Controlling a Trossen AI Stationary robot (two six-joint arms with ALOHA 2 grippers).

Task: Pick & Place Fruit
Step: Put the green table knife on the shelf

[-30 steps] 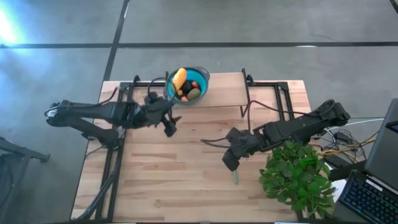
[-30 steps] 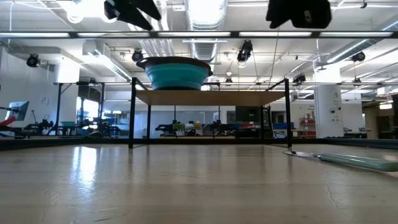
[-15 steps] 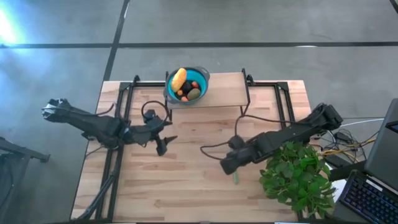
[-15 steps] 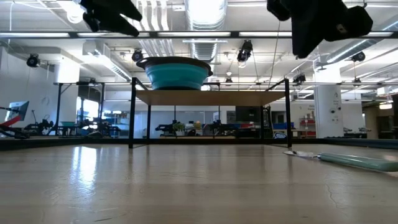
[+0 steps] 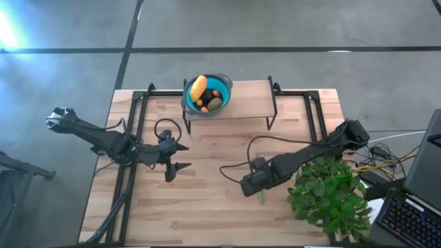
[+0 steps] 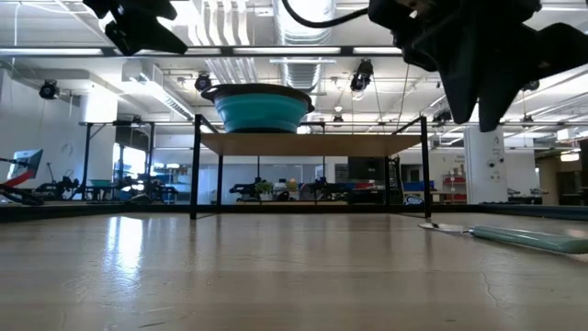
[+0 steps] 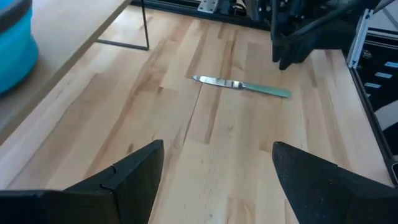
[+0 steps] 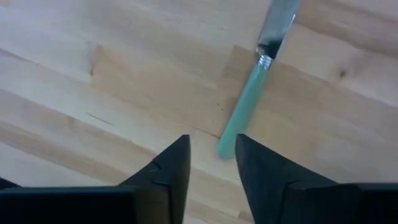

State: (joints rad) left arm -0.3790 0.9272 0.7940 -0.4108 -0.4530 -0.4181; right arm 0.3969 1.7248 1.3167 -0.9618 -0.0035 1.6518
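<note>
The fruit lies in a teal bowl [image 5: 222, 85] on a raised wooden shelf at the table's far side. It is a yellow-orange oblong [image 5: 198, 87], an olive-green piece [image 5: 216, 103], a dark round one [image 5: 204, 108], a tiny red one [image 5: 216, 94] and a tiny orange one [image 5: 200, 102]. My left gripper [image 5: 179, 160] hangs open over bare table, nearer than the shelf. My right gripper [image 5: 245, 187] [image 8: 212, 146] hovers above the table with its fingers a little apart, over the handle end of a pale green knife [image 8: 244, 109].
The knife [image 7: 244, 86] lies flat on the wood near the table's right side, beside a bushy green plant [image 5: 329, 194]. The shelf stands on a black metal frame [image 6: 195, 165]. Bare wood lies between the two arms and toward the near edge.
My left gripper has drawn away from the bowl toward the near edge and to the left. My right gripper has moved toward the near edge and down, closer to the knife. The fruit and the knife have not moved.
</note>
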